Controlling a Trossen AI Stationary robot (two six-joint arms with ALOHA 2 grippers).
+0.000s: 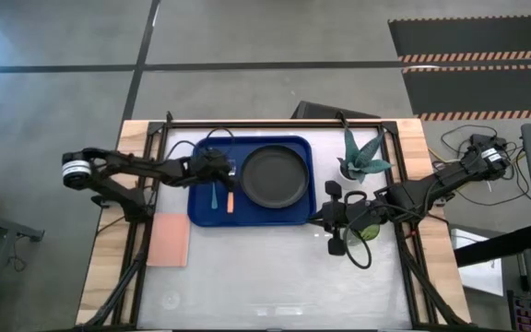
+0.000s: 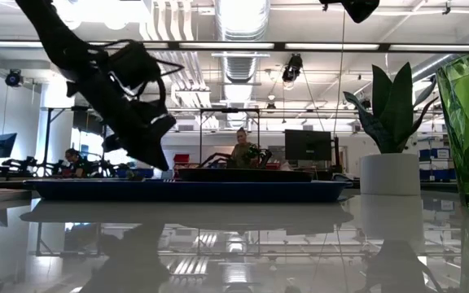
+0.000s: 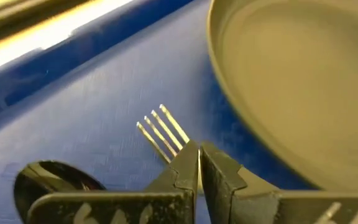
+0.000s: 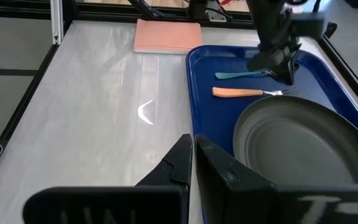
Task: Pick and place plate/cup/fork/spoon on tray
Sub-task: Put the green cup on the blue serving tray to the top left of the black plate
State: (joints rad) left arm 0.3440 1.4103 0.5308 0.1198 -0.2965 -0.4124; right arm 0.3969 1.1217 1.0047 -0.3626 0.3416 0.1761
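At the left of the glossy white table (image 1: 275,277), a flat matte pink rectangle (image 1: 168,240) is laid on the surface, just beside the lower left corner of the tray (image 1: 295,214). The tray, a smooth blue plastic rectangle with rounded corners and a raised rim, is set near the table's middle. The left gripper (image 3: 199,155) is held over the tray's left part, its dark fingers clenched together with nothing between them, above the fork's tines. The spoon (image 1: 214,195), slim with a shiny dark bowl and a light blue handle, is laid on the tray floor at the left. Just beside it the fork (image 1: 230,200), with thin silver tines and an orange handle, is laid roughly parallel. The plate (image 1: 274,177), round, matte and dark grey with a raised rim, is seated on the tray's right half. Further right, a spiky teal-leaved plant (image 1: 363,154) in a white pot is placed. The right gripper (image 4: 194,149) is poised beside the tray's lower right corner, pinched closed and empty. The cup (image 1: 370,228), translucent green and faceted, is seen on the table, partly covered by the right arm.
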